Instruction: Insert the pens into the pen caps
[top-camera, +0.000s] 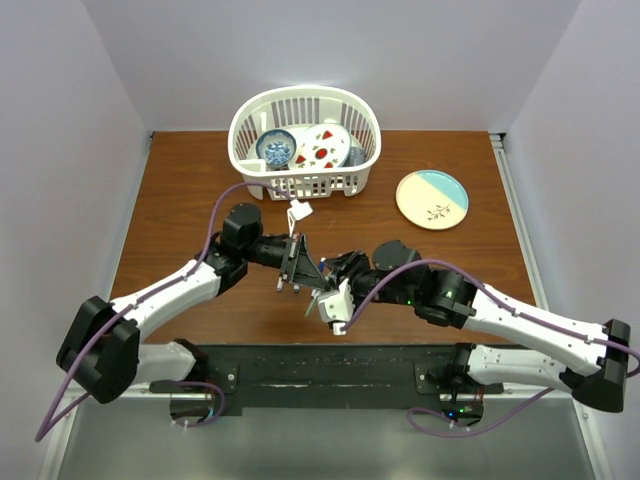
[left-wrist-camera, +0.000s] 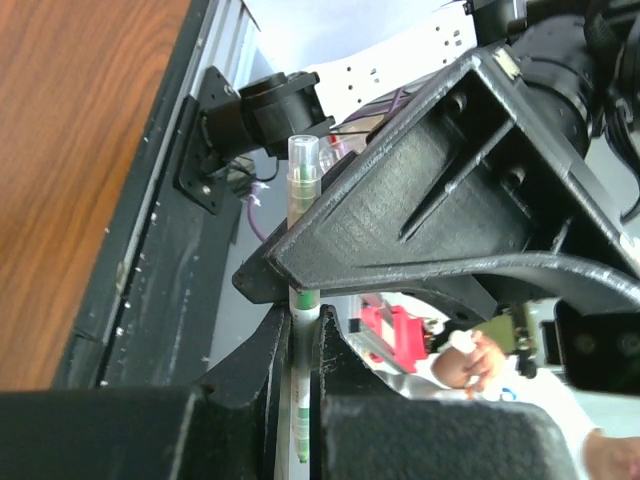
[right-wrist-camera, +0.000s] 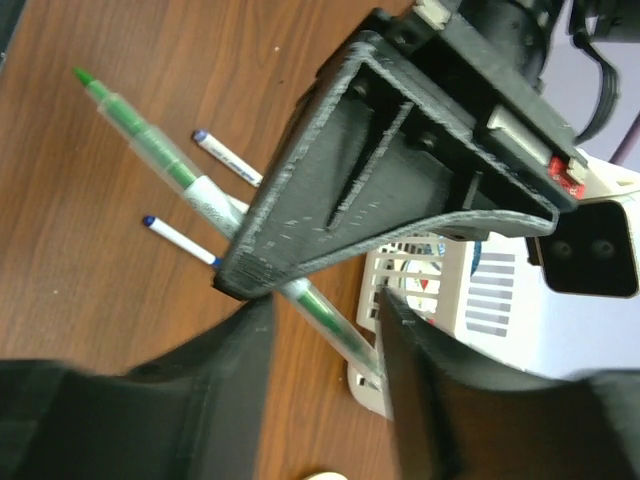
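Top view, arms: your left gripper (top-camera: 297, 262) and right gripper (top-camera: 335, 300) meet close together above the table (top-camera: 180, 190), just in front of the white basket (top-camera: 305, 140). The pen can just be picked out here.

Left wrist view, hold: your left gripper (left-wrist-camera: 298, 350) is pressed tight on the green pen (left-wrist-camera: 302, 180), which stands upright between its fingers. The clear, green-banded end pokes up past the right gripper's dark frame.

Right wrist view, pen: the green pen (right-wrist-camera: 170, 165) runs slantwise, its green tip free at upper left. Two blue-tipped white pens (right-wrist-camera: 225, 155) lie on the wood beyond it.

Right wrist view, pincer: the right fingers (right-wrist-camera: 250, 400) stand spread on either side of the barrel; you cannot tell whether they touch it.

Step, as judged: handing over or regripping the green pen between arms.

Next move: settle one firm grip before the other lets go; no pen cap shows.
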